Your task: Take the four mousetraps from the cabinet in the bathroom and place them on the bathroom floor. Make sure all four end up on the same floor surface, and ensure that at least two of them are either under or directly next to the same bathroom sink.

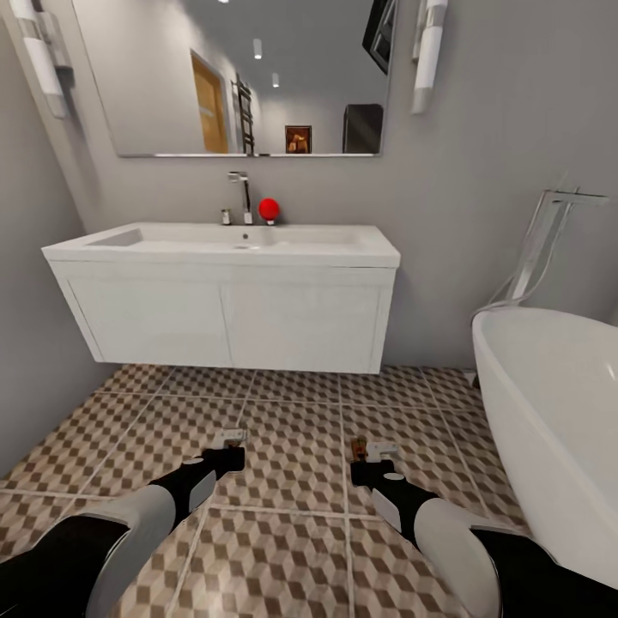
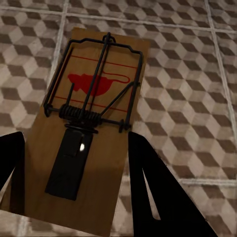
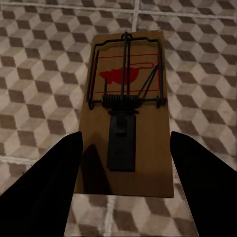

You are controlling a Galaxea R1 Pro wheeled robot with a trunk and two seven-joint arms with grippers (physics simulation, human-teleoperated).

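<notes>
My left gripper [image 1: 228, 446] is shut on a mousetrap [image 2: 86, 128], a brown wooden board with dark wire, a spring and a red mouse print, held well above the bathroom floor [image 1: 292, 412]. Black fingers [image 2: 153, 187] press its long edges. A second mousetrap [image 3: 126, 113] hangs the same way in my right gripper [image 1: 371, 450], which is shut on it. In the head view this trap [image 1: 360, 446] shows as a small brown piece at the fingertips. Both grippers hover over the cube-patterned tiles just in front of the bathroom sink [image 1: 223, 254], a white basin on a wall-hung vanity. The cabinet is in view.
A white bathtub [image 1: 549, 412] with a chrome floor-standing filler [image 1: 541, 240] takes up the right side. On the basin stand a chrome faucet [image 1: 245, 196] and a red ball [image 1: 269, 209]. A grey wall closes the left. Open space lies under the vanity.
</notes>
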